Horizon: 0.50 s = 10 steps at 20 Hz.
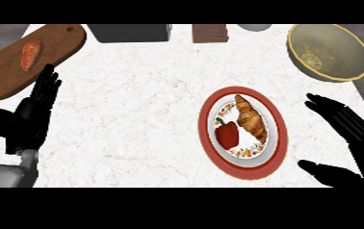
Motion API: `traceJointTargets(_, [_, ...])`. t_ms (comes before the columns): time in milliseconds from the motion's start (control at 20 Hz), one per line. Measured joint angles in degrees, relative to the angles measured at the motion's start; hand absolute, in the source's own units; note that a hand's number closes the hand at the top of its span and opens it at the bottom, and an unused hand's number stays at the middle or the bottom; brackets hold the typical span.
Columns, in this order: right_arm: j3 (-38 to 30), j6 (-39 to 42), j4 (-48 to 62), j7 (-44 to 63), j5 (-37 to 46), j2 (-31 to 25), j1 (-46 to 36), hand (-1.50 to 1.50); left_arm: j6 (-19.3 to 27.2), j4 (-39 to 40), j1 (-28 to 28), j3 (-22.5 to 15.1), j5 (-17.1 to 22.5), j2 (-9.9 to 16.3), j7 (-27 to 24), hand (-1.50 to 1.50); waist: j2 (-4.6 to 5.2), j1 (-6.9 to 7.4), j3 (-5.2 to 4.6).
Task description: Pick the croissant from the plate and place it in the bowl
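Croissant (252, 117) on plate (210, 141) beside red pepper (227, 134) — bowl (298, 55) far right, apart; board (53, 45) with sausage (31, 54) far left. Both hands open: left (32, 112), right (341, 122) beside plate.

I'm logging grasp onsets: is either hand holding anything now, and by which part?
Nothing is held. The right hand is open beside the plate; the croissant lies untouched on it. The left hand rests open.
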Motion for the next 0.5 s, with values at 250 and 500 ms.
traceJointTargets(250, [-1.6,4.3,-8.1,8.5,2.6,0.6,0.8,-1.5,-2.2,-0.5,-0.5,1.8,-1.0,-0.2,1.4,0.0,0.24,0.9,0.0])
traceJointTargets(500, [-0.6,12.6,-11.1,19.8,4.9,0.9,-8.4,-1.5,-3.8,0.9,-1.5,2.6,-2.2,-1.5,1.1,0.0,0.4,1.58,-0.02])
